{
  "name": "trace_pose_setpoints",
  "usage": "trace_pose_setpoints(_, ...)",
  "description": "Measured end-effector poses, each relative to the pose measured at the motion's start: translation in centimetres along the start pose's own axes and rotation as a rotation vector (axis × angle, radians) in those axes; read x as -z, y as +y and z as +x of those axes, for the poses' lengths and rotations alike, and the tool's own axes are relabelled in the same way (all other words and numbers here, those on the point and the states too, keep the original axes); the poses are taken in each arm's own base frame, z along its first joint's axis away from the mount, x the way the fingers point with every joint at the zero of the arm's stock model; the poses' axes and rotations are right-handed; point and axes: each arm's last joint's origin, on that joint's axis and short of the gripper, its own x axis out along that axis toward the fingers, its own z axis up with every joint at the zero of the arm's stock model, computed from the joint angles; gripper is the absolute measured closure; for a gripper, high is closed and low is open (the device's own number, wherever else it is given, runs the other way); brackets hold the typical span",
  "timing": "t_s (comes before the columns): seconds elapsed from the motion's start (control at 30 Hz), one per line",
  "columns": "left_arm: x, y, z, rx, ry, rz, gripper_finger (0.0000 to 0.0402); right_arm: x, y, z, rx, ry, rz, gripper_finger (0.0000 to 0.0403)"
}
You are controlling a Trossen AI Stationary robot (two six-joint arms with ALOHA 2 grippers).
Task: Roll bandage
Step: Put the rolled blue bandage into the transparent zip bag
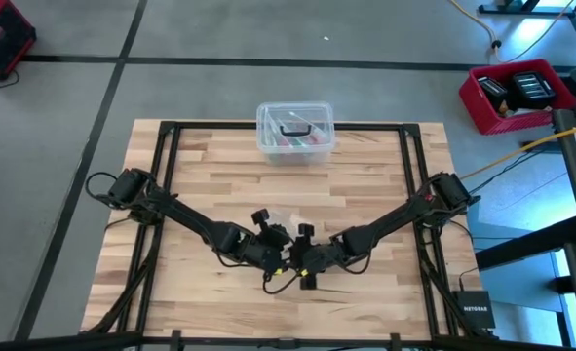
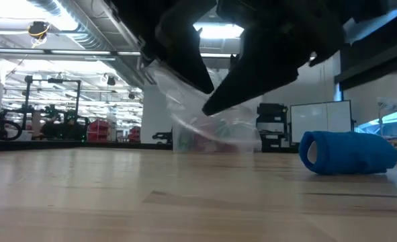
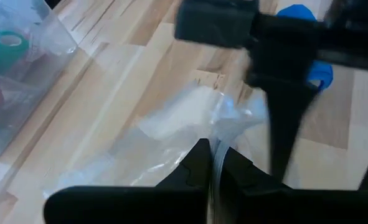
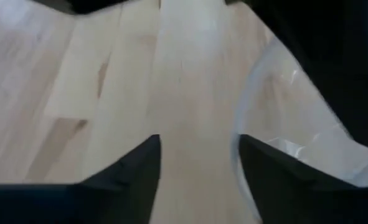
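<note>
Fingers of the left gripper (image 3: 210, 168) pinch the clear plastic bag (image 3: 171, 127); right gripper (image 4: 196, 165) fingers spread, empty. To the right of both, the bandage (image 2: 348, 153) lies already rolled on the table (image 2: 117, 195), unbagged

Clear plastic bag (image 3: 190, 118) held in left pincer tips, above wood table (image 1: 365, 185). Clear lidded box (image 1: 294, 132) well beyond, w/ coloured items inside.
</note>
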Motion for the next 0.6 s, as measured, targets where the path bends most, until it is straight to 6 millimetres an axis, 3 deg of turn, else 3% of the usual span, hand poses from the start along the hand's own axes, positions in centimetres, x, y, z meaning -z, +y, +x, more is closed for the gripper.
trace_pose_setpoints(0.23, 0.1, -0.2, -0.1, 0.006, 0.003, 0.004, 0.0398, -1.1, -0.1, -1.5, -0.036, 0.054, -0.01, 0.0118)
trace_pose_setpoints(0.6, 0.1, -0.2, -0.1, 0.008, 0.0, 0.0, 0.0398, -2.2, -0.5, -3.1, -0.017, 0.012, -0.012, 0.012)
